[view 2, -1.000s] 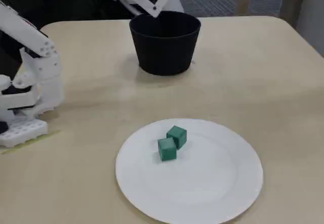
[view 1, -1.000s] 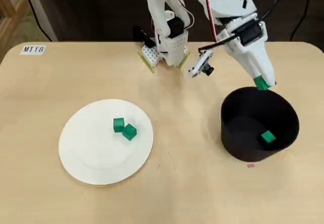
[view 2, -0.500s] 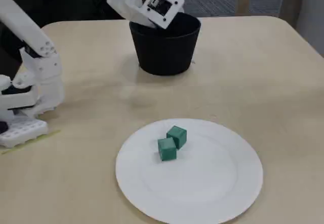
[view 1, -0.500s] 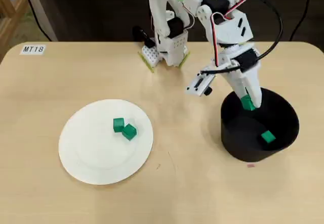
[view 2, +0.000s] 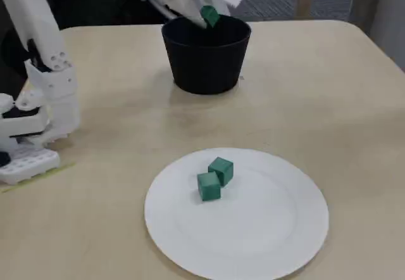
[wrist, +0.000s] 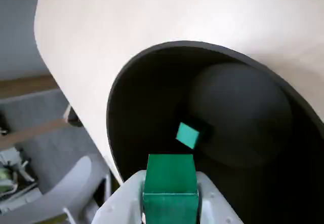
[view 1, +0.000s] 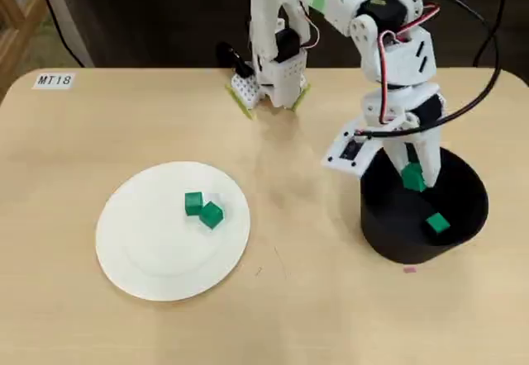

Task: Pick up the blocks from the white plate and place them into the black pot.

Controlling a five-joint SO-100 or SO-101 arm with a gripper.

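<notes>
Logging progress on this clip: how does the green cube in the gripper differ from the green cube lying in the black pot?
The gripped green cube hangs above the round black pot, clamped by the gripper; the loose green cube rests free on its floor. Both look identical.

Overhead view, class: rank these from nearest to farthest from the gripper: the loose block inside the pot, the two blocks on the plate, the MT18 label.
From the gripper:
1. Loose block, in the black pot, just below it.
2. Two blocks on the white plate, far left; too close to separate.
3. MT18 label, top-left corner.
</notes>
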